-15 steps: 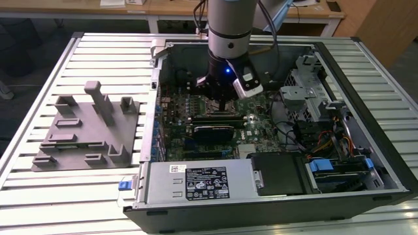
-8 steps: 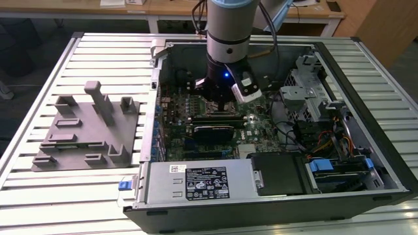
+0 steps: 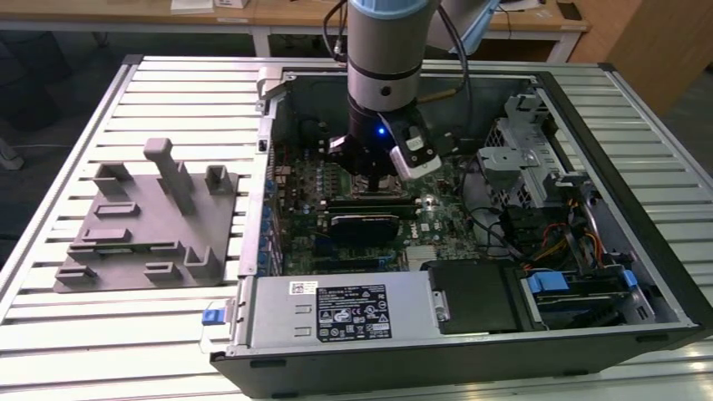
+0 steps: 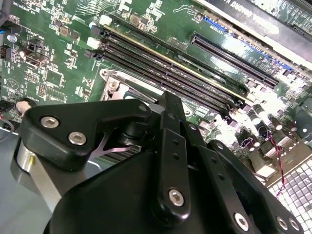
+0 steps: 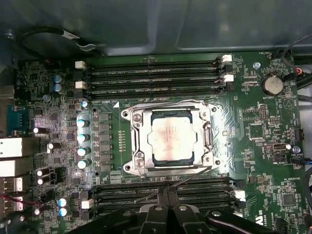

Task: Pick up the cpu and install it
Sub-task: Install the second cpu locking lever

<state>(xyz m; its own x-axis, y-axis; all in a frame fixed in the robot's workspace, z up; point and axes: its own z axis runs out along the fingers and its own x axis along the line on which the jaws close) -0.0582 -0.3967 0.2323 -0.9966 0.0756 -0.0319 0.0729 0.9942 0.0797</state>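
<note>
Inside the open case [image 3: 624, 276] I have the gripper [image 5: 165, 204] hanging low over the board [image 5: 253, 161], and the cpu [image 5: 171, 138] already sits in the socket [image 5: 139, 141] near the board's middle, between two banks of memory slots [image 5: 151, 78]. In the first wrist view the fingertips [image 5: 157, 197] meet with nothing between them, so I read the jaws as closed and empty, just off the socket's edge. In the exterior view the arm [image 3: 385, 50] stands over that same spot, with the grey fixture [image 3: 145, 217] well apart on the table [image 3: 67, 167] at that view's left. The cpu is a thin flat square with a pale, dull silver top, lying level in the frame with the bright metal bracket around it. I judge it light and stiff but fragile underneath, and its smooth top gives little purchase; two opposite edges would be the place to hold it, kept level.
</note>
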